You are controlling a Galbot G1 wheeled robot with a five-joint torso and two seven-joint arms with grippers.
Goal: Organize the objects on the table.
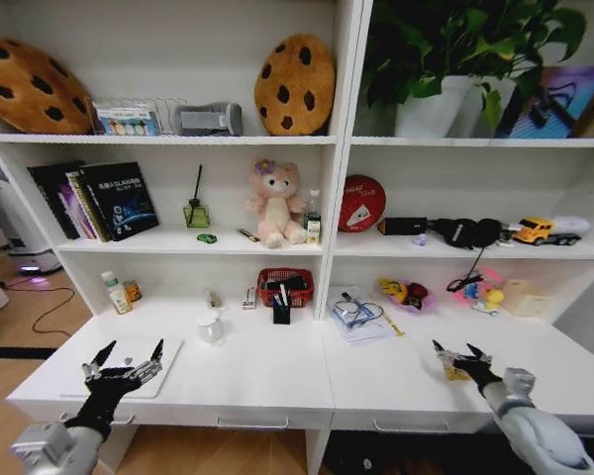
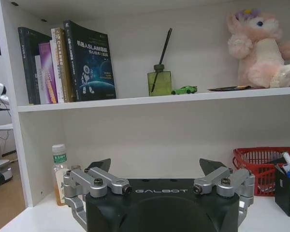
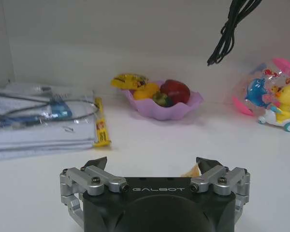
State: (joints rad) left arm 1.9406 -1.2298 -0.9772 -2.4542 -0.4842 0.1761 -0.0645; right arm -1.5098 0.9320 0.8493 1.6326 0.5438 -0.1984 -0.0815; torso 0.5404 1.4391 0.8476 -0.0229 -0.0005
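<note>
The robot faces a long white desk [image 1: 277,381] set under a wall of shelves, with both arms held at the desk's front edge. The left gripper [image 1: 131,358] hangs well above the slim silver laptop [image 1: 163,381], which lies closed and flat near the desk's left front corner; its fingers are spread wide and hold nothing, as the left wrist view confirms with the two dark fingertips [image 2: 100,165] standing well apart over the bare desk. The right gripper [image 1: 462,355] hovers near the right front of the desk, likewise wide open and empty, with a small yellowish scrap just beneath it that is too small to identify. The laptop lies directly below and slightly ahead of the left gripper, its long side running roughly along the desk's front edge, so the left arm is plainly the nearer one for it and the right arm is well apart from it. The pens seem to be standing in the small black holder [image 1: 281,312] in front of the red basket [image 1: 285,282] at the back middle of the desk, between the two arms, though that is hard to confirm. A white mug [image 1: 210,328] stands near the laptop's far right corner.
</note>
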